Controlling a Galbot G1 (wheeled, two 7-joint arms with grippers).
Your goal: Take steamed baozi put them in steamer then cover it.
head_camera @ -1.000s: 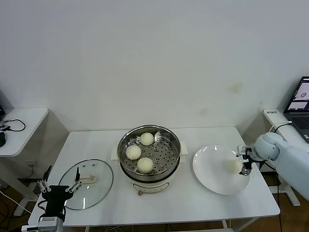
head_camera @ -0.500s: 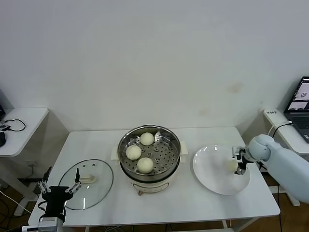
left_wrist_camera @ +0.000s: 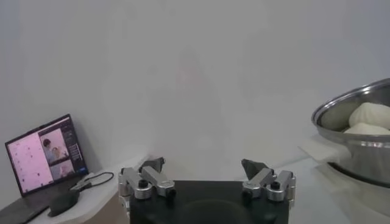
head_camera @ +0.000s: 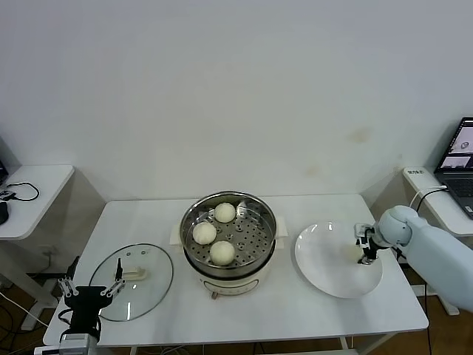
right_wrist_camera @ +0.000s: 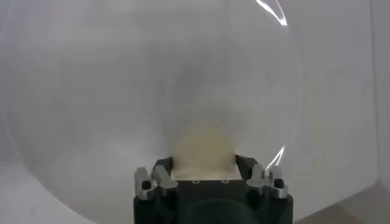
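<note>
Left claw parked way off at the table's near corner, fingers spread wide, nothing in them. Glass lid flat on the table right beside it. Further right, steamer with three buns inside. Over at the plate, right claw down low, fingers snug around the last bun sitting on that plate.

Bright, even light with soft shadows; glare streaks the plate rim, and the bun looks blurred.
</note>
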